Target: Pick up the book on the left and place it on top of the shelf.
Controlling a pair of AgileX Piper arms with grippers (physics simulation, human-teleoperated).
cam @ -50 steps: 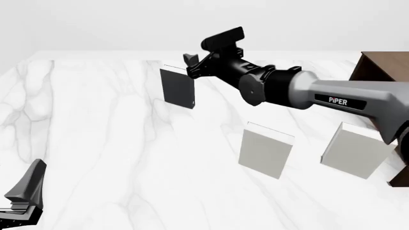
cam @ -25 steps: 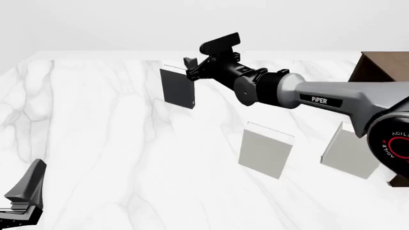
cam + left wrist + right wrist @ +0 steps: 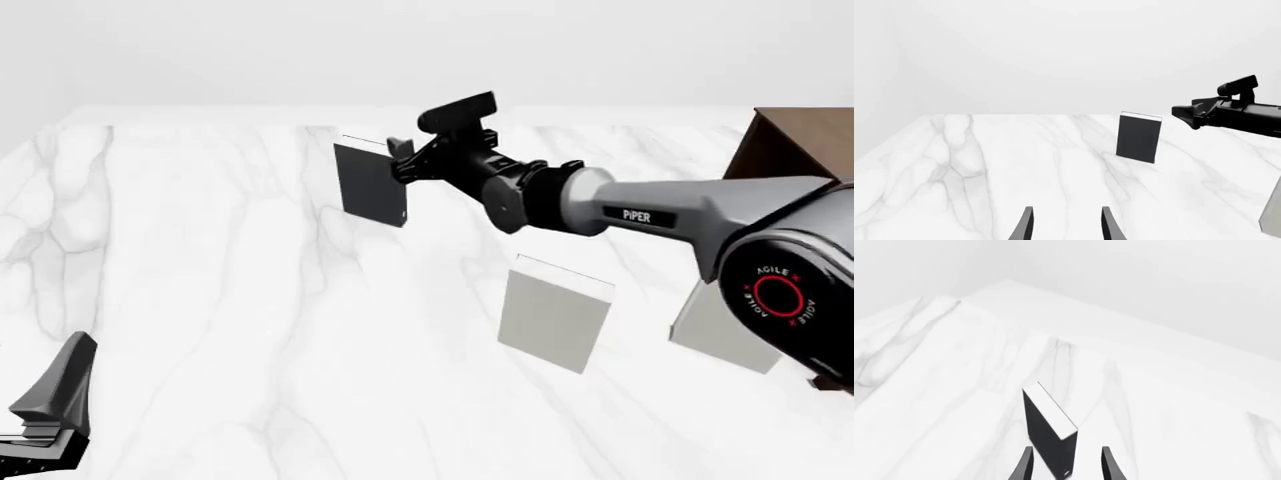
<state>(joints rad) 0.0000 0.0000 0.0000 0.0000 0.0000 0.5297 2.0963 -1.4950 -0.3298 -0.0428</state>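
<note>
We are keeping our left gripper (image 3: 54, 400) low at the near left of the table (image 3: 200, 300), fingers parted and empty. Two light grey books (image 3: 555, 325) are standing nearer on our right. Farther out, the book (image 3: 370, 184) is standing upright; our right gripper (image 3: 1064, 465) is still short of it, released. The shelf (image 3: 787, 145) is sitting far right.

Front view: high, looking forward and down. Wrist views: low, along each arm's fingers. All three share the book (image 3: 371, 184) (image 3: 1139, 137) (image 3: 1049, 432), nearest in the right wrist view.
</note>
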